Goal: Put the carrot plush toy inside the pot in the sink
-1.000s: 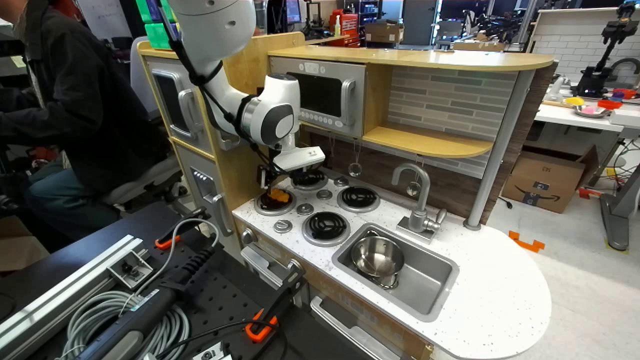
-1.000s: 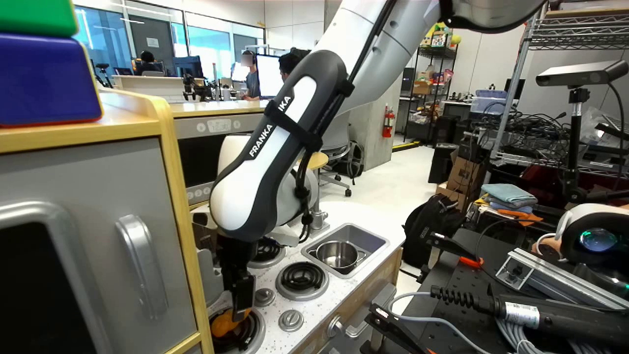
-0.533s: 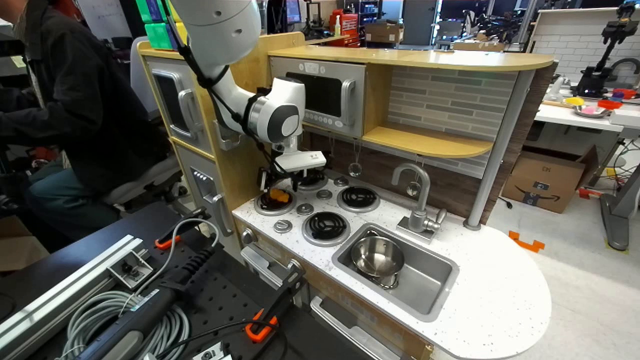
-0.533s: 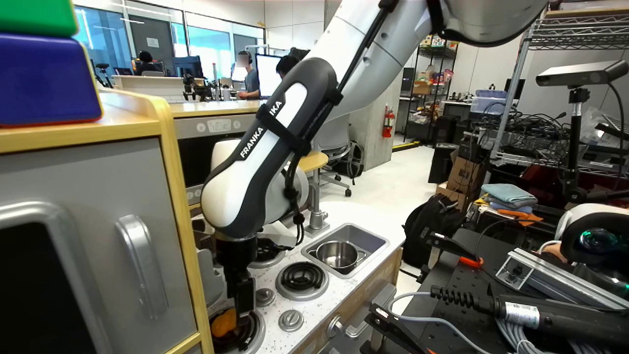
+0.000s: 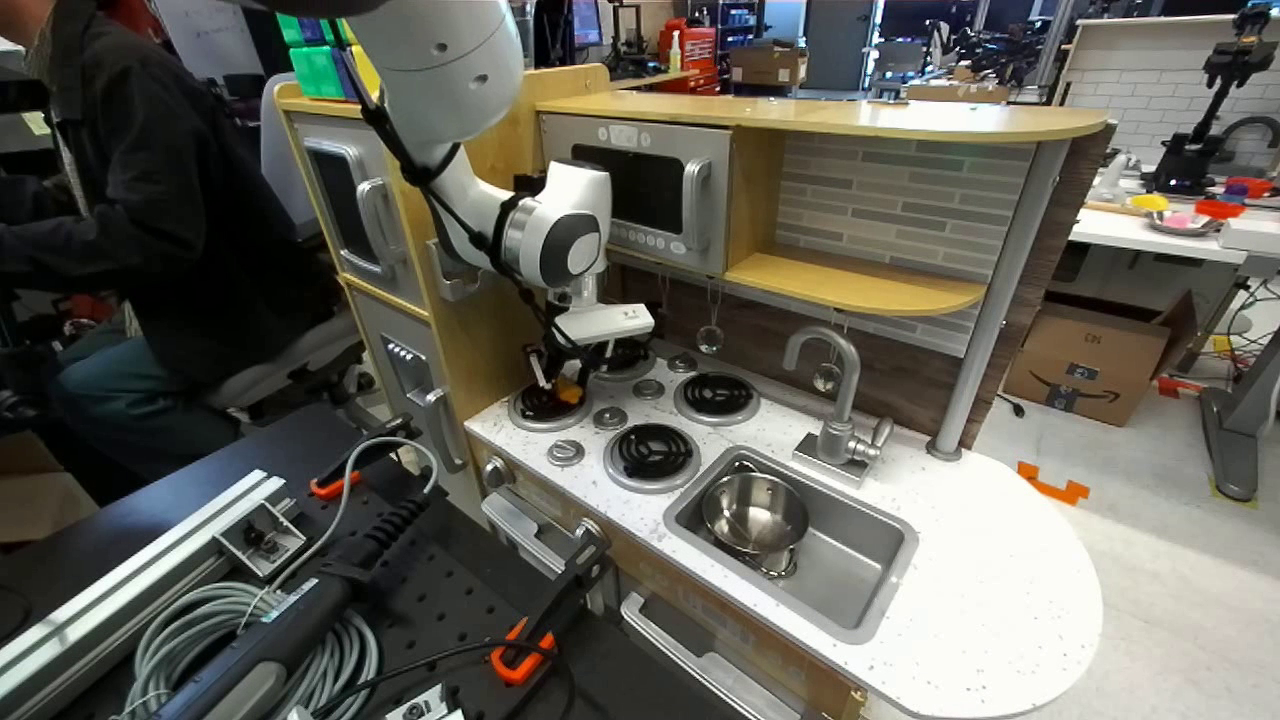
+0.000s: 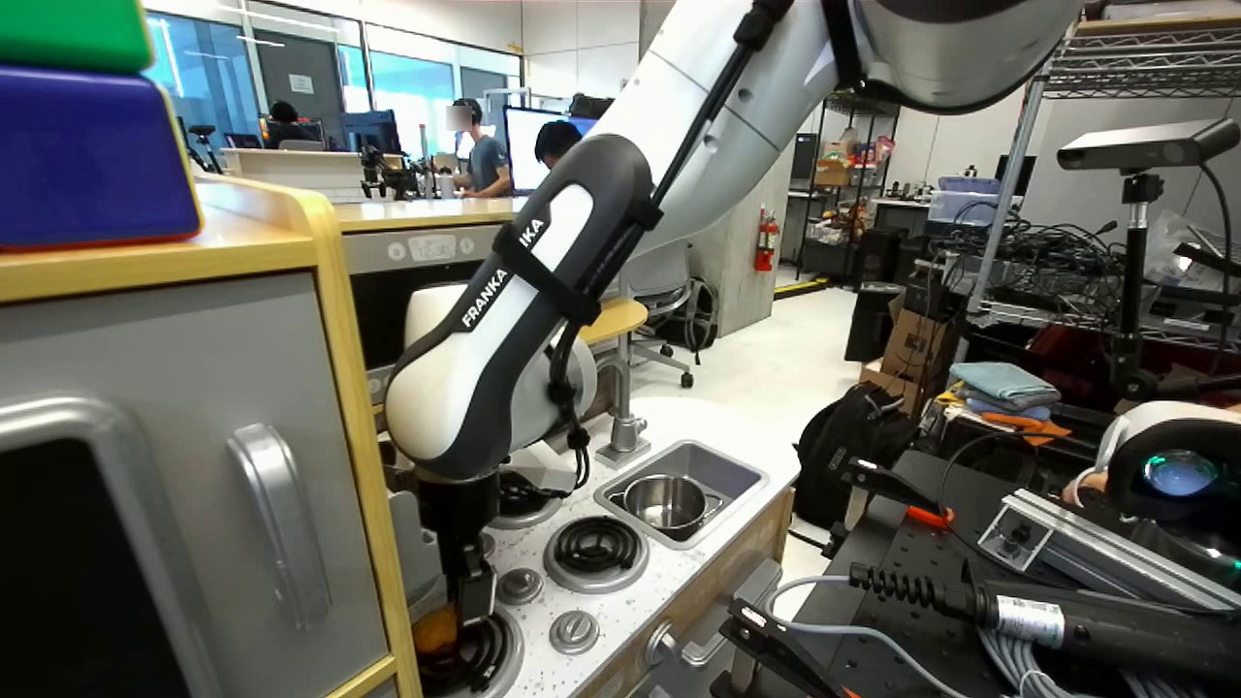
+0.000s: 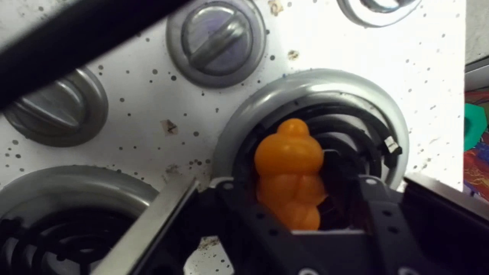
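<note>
A toy kitchen point(image 5: 755, 190), wood and grey, stands right in front of me, and a white robot arm point(image 6: 572, 242) leans in over it, its wrist hanging down beside the tall cupboard point(image 6: 175, 359). The white speckled counter point(image 5: 985, 590) is rounded at one end and cornered at the other, where it meets that cupboard. A metal sink point(image 5: 850, 570) is let into it close to the front edge, toward the rounded end, and a grey faucet point(image 5: 848, 400) rises behind the basin, on the back-edge side.

The gripper point(image 7: 298, 182) is down low over the counter's front corner, the one by the cupboard. It looks to me to be closing: its two black fingers point(image 7: 386, 214) still stand spread apart, pointing down. Well apart from it, a shiny silver pot point(image 5: 755, 510) sits in the sink, mouth up, at the end farther from the rounded end of the counter.

Near that front corner, close to the front edge, there's a burner point(image 7: 317, 81), a black coil in a silver ring. On the coil is the carrot toy point(image 7: 289, 156), orange, glossy and lumpy, with one finger to each side of it. I can't tell whether either finger touches it, and the gripper hides part of it from where I stand. From the toy, the pot is well off along the front edge.
</note>
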Tool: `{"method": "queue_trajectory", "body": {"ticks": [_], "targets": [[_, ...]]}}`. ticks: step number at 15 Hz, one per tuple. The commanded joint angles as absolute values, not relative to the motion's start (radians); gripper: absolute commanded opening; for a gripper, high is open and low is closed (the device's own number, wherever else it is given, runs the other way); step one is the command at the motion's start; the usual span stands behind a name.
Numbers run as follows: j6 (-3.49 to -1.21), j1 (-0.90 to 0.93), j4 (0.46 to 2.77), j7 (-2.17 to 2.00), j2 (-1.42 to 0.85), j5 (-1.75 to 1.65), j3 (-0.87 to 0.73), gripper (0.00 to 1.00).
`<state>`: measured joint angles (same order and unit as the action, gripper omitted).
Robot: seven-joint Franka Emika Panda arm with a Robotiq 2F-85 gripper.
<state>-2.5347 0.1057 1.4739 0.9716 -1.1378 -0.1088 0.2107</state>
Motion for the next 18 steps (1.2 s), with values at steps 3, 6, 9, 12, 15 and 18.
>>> {"method": "queue_trajectory", "body": {"ticks": [3, 6, 9, 12, 15, 18], "targets": [[-2.524, 0.102, 1.473, 0.962, -1.127, -0.143, 0.207, 0.19], [-2.542, 0.056, 1.562, 0.993, -1.055, -0.138, 0.222, 0.19], [-2.560, 0.001, 1.698, 1.010, -0.948, -0.136, 0.216, 0.19], [-2.569, -0.046, 1.813, 0.996, -0.879, -0.133, 0.187, 0.19], [-2.582, -0.088, 1.873, 0.972, -0.833, -0.129, 0.143, 0.19], [-2.629, -0.126, 1.884, 0.947, -0.829, -0.133, 0.088, 0.19]]}}
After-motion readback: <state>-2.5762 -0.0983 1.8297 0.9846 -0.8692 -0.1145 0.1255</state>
